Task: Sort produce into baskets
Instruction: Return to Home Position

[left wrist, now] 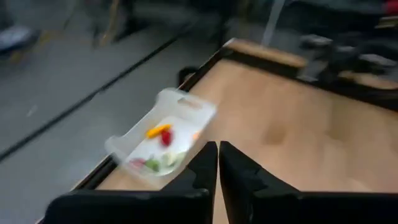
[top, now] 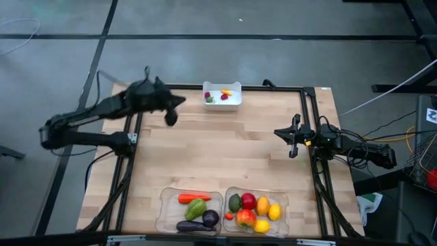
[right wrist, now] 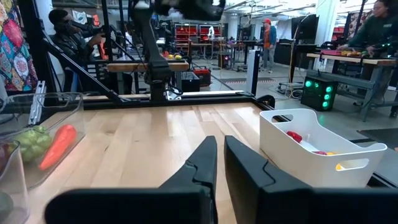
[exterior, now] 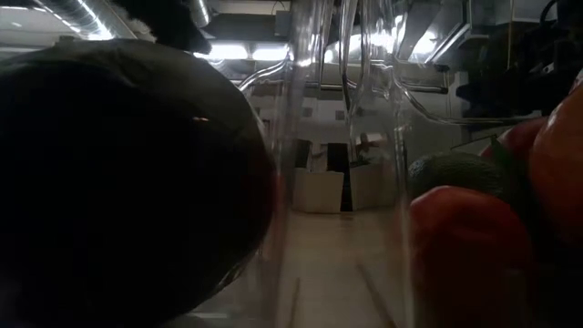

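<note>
Two clear trays stand at the table's near edge. The left tray holds an orange carrot, a green pepper and purple eggplants. The right tray holds a red apple, lemons, an avocado and an orange fruit. A white bin at the far edge holds tiny red, yellow and green pieces; it also shows in the left wrist view and the right wrist view. My left gripper is shut and empty, left of the bin. My right gripper is shut and empty at the right edge.
A black frame runs along the table's left, far and right edges. The bare wooden table middle lies between the arms. In the right wrist view, people sit and stand at benches in the room beyond the table.
</note>
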`<state>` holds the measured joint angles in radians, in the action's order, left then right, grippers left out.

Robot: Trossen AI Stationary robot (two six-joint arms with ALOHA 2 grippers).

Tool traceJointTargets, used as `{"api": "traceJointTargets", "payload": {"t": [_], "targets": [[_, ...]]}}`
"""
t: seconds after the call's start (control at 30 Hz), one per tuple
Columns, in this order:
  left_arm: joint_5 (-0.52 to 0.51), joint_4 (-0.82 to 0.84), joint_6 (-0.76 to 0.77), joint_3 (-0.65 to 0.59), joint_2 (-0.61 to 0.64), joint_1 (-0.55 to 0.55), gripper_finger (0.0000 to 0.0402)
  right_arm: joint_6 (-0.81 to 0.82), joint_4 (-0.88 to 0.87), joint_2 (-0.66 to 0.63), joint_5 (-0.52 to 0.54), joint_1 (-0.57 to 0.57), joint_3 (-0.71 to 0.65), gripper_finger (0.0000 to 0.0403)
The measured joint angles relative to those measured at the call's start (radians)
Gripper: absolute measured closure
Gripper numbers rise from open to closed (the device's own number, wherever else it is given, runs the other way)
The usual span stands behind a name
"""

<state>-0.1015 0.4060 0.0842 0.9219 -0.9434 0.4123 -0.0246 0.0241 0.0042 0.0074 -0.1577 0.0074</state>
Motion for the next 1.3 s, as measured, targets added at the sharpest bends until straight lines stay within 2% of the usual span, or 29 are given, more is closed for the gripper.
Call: {"api": "traceJointTargets", "payload": {"t": [0.17,0.23,0.47,0.83,1.1,1.3], "targets": [[0.135,-0.291,-0.064,-0.324,0.242,-0.049,0.0383,0.000,0.002,0.000,0.000,0.000,0.000,0.0370],[0.152,-0.390,-0.064,-0.432,0.330,-0.052,0.0388,0.000,0.002,0.000,0.000,0.000,0.000,0.0370],[0.151,-0.455,-0.016,-0.668,0.596,-0.036,0.0396,0.000,0.002,0.000,0.000,0.000,0.000,0.0370],[0.151,-0.440,-0.011,-0.844,0.942,-0.036,0.0395,0.000,0.002,0.000,0.000,0.000,0.000,0.0370],[0.151,-0.436,0.015,-0.915,0.939,-0.039,0.0396,0.000,0.002,0.000,0.000,0.000,0.000,0.0370],[0.163,-0.427,0.019,-0.913,0.939,-0.039,0.0399,0.000,0.002,0.000,0.000,0.000,0.000,0.0370]]}}
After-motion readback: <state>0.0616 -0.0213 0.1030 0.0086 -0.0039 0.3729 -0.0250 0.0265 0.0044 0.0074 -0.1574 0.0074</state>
